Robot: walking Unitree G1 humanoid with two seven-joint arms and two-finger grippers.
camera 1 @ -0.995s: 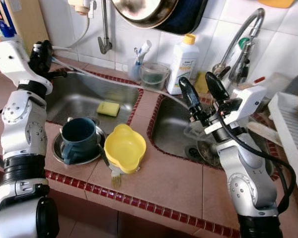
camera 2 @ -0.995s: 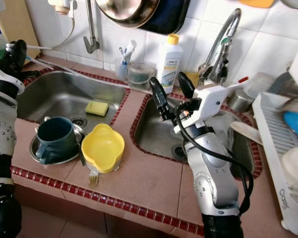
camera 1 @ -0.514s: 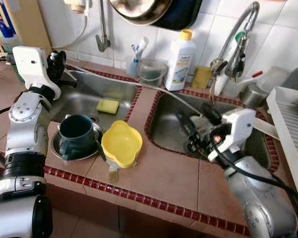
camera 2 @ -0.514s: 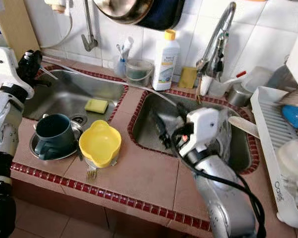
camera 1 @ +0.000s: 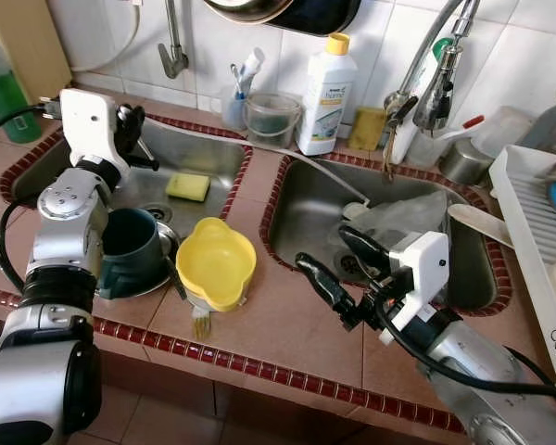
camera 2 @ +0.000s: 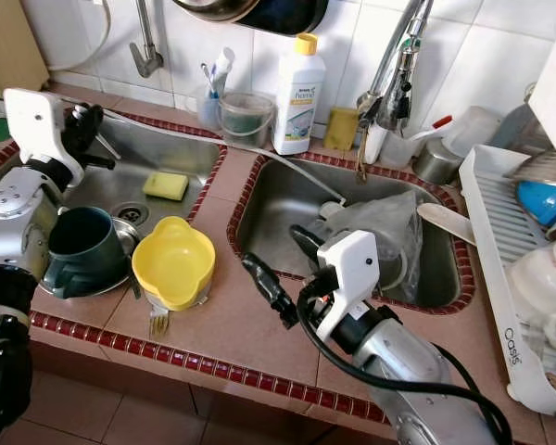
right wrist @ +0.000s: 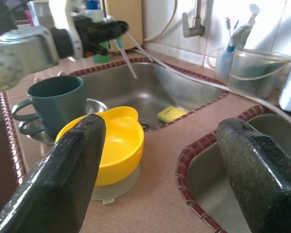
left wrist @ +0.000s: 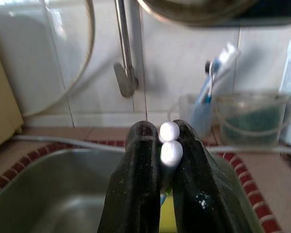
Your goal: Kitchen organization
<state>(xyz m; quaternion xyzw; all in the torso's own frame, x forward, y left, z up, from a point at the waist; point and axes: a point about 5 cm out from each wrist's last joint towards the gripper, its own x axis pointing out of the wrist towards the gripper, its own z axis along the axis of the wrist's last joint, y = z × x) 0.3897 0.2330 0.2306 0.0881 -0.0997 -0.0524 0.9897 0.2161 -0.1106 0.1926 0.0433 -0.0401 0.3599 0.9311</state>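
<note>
Two white chopsticks (left wrist: pixel 169 141) — pinched in left gripper (left wrist: pixel 160 145), over left sink.

Yellow bowl (camera 1: pixel 220 262), dark teal mug (camera 1: pixel 128 250), yellow sponge (camera 1: pixel 187 186), white bottle (camera 1: pixel 325 96) with yellow cap, terracotta-tiled counter (camera 1: pixel 259 329)

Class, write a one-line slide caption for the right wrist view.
Open right gripper faces a yellow bowl and teal mug beside the sink.

Bright, even daylight; mild blur.
</note>
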